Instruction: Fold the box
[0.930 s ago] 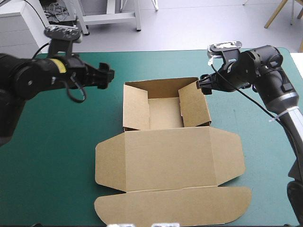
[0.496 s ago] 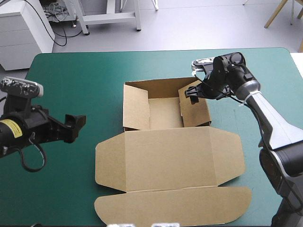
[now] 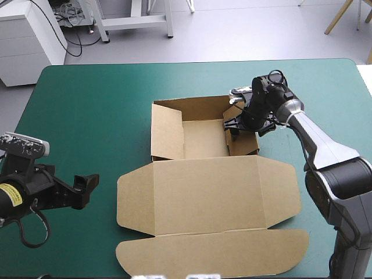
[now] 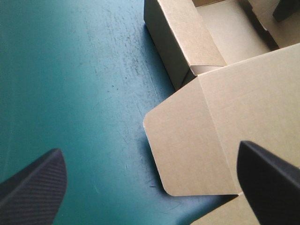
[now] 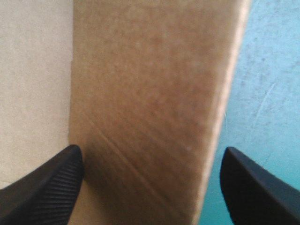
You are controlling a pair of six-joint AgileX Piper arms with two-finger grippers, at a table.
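Note:
The brown box (image 3: 203, 192) lies mid-table as an open tray (image 3: 200, 139) with raised walls. Its lid (image 3: 206, 195) is flat toward the near edge, with a rounded tuck flap (image 3: 215, 253) at the front. My right gripper (image 3: 232, 121) is open and straddles the tray's right wall (image 3: 243, 132). In the right wrist view that wall (image 5: 150, 93) fills the gap ahead of the right gripper (image 5: 150, 183). My left gripper (image 3: 88, 190) is open and hovers left of the lid. In the left wrist view the left gripper (image 4: 150, 187) faces the lid's rounded left side flap (image 4: 187, 150).
The teal-green cover (image 3: 87, 104) runs wide between the box and the table's left and far edges. The lid's tuck flap reaches close to the table's near edge. The right arm (image 3: 317, 139) crosses above the cover to the right of the tray.
The left arm has swung from the far left back to the near left, beside the lid. The right gripper has moved in and down onto the tray's right wall.

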